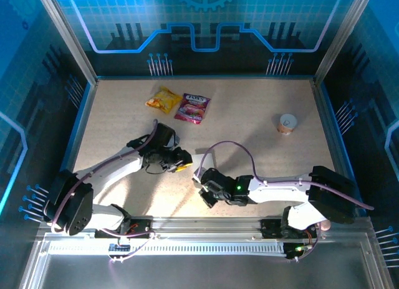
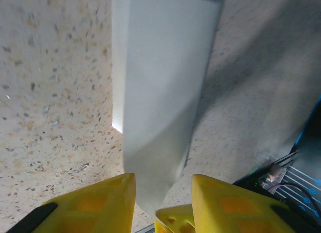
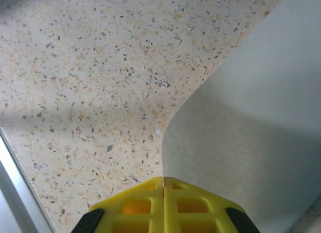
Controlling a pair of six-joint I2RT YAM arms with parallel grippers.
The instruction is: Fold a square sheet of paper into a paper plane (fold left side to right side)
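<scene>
Paper: thin plain white paper sheet [image 1: 204, 159], folded narrow, lies mid-counter between the two grippers on the speckled beige counter [image 1: 255, 146].
Long axis: in the left wrist view the sheet [image 2: 160, 92] runs straight away from the fingers, with its near end tapering to a point.
Left gripper [image 1: 182, 165]: the yellow fingers stand partly apart [image 2: 163, 179] with the paper's tip in the gap, clamping nothing.
Right gripper [image 1: 202, 182]: the fingers are pressed together [image 3: 164, 180] where the sheet's curling edge [image 3: 251, 142] meets them. The pinch itself is hidden, so it is probably holding.
Bearing: the paper is just right of the left gripper and just beyond the right one.
Arms: both reach low and inward, converging at the centre.
Next move: likely the left gripper takes the left edge and carries it toward the right gripper's anchor.
</scene>
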